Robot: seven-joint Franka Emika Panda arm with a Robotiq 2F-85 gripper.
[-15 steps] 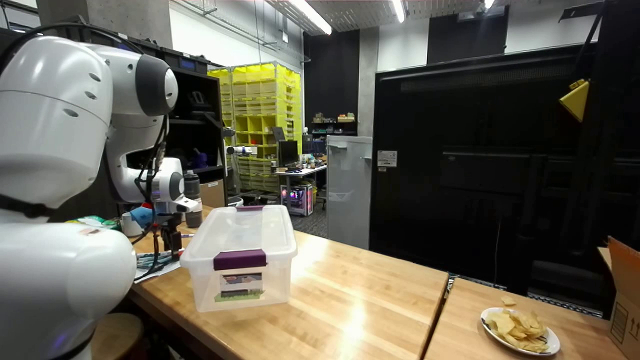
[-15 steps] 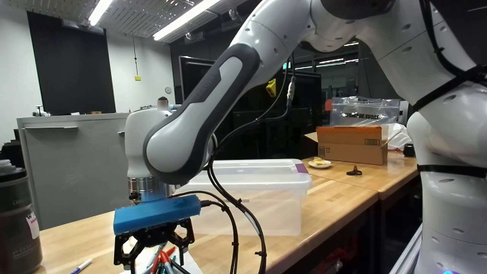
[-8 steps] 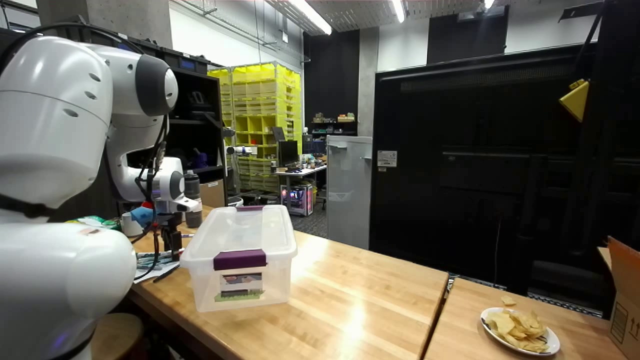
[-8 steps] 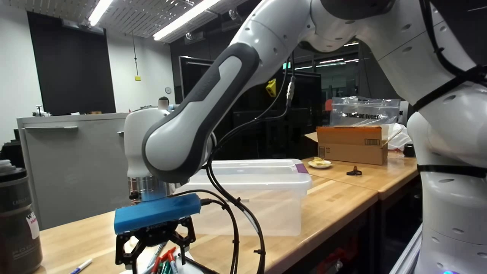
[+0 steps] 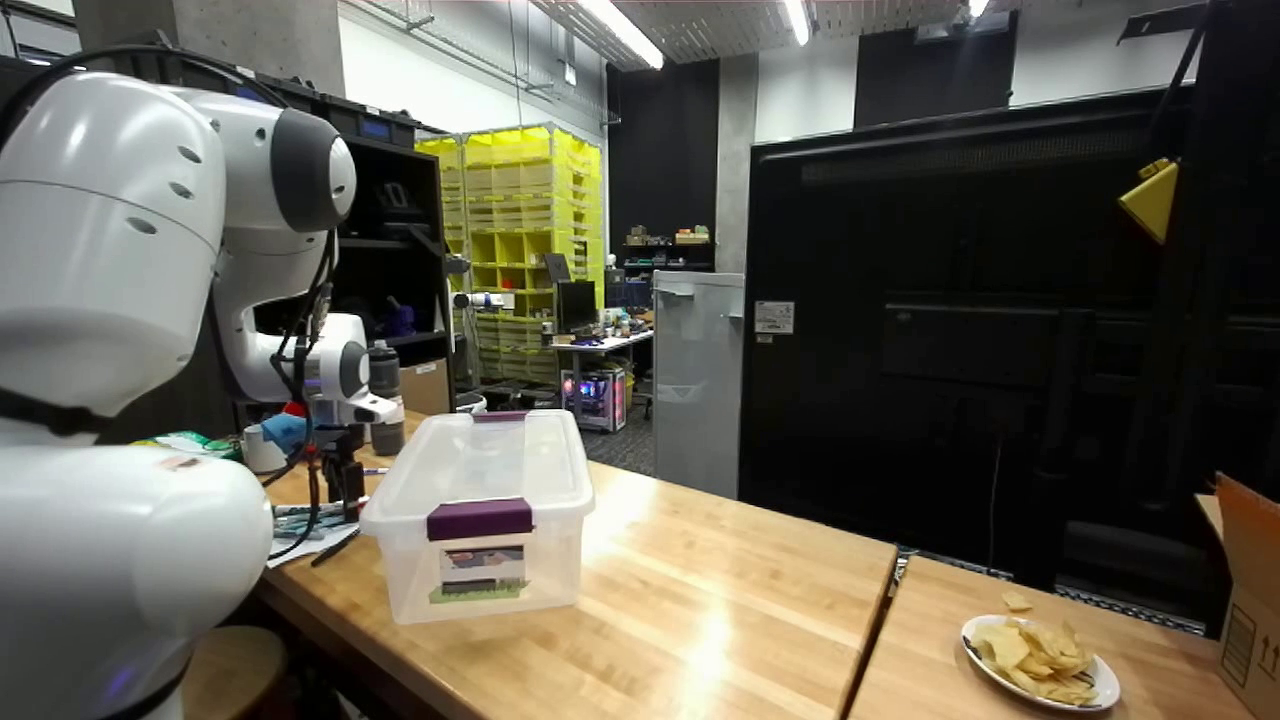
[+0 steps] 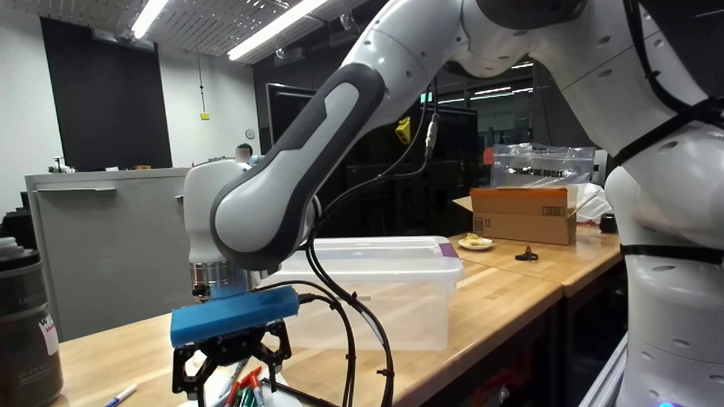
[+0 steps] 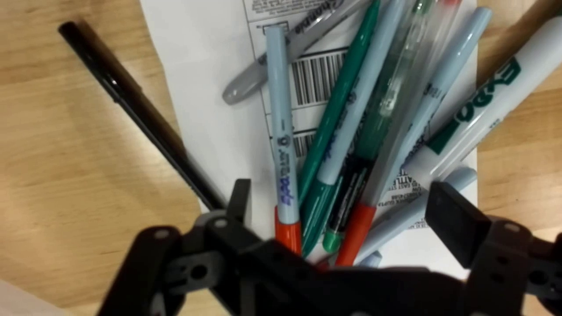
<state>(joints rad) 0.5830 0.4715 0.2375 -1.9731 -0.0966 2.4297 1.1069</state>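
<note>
Pens (image 7: 351, 118) lie in a loose pile on a sheet of paper (image 7: 215, 140) on the wooden surface (image 5: 700, 560), right below the end effector (image 7: 342, 204). Fingers (image 7: 456, 224) stand spread wide, capped ends of several pens showing in the gap; can't tell if the tips touch any. Red-capped pen (image 7: 283, 131) lies near the left-hand finger in the wrist view, crossing over a gray marker (image 7: 307, 37). Black pen (image 7: 134, 115) slants off to the left, mostly on bare wood, lower end hidden behind that finger. Whiteboard marker (image 7: 500, 92) with green print slants in from the right, one end reaching the pile. Clear plastic box (image 5: 480, 460), lid on, purple latches, sits just beside the end effector in both exterior views. Dark bottle (image 6: 28, 322) stands at the left edge of an exterior view. Further along: plate (image 5: 1108, 687) of chips (image 5: 1040, 655), open cardboard box (image 6: 523, 217).
</note>
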